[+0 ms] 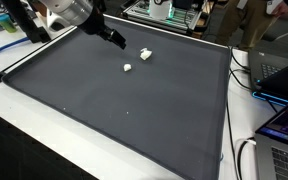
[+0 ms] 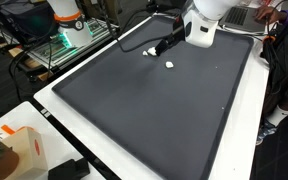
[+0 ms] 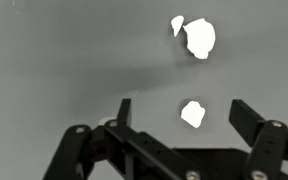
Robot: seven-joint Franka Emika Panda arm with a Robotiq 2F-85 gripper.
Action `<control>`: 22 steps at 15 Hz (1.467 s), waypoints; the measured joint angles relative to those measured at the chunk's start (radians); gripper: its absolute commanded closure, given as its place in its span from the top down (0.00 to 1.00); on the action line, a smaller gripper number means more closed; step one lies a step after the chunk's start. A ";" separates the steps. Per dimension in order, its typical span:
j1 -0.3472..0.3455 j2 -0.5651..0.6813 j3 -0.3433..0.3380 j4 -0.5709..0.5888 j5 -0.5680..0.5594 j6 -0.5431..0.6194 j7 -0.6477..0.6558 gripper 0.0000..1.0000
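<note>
No brand, label or writing can be read anywhere. A robot gripper (image 3: 182, 108) hangs with jaws spread wide, grasping nothing, over a dark grey mat (image 1: 134, 120). Three white pieces lie on the mat in the wrist view: a small lump (image 3: 193, 113) seen between the fingers, a larger lump (image 3: 199, 38) beyond, and a tiny chip (image 3: 177, 25) just beside that.
</note>
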 measured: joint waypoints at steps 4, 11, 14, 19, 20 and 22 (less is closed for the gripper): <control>-0.001 0.000 0.000 0.017 0.011 -0.044 0.000 1.00; -0.001 0.043 0.009 0.043 0.032 -0.035 0.000 1.00; 0.000 0.103 0.017 0.086 0.045 -0.008 0.000 1.00; 0.024 0.179 0.020 0.153 0.025 0.003 0.000 1.00; 0.037 0.177 0.020 0.153 0.008 0.004 0.000 1.00; 0.075 0.160 0.020 0.142 -0.033 0.004 0.002 1.00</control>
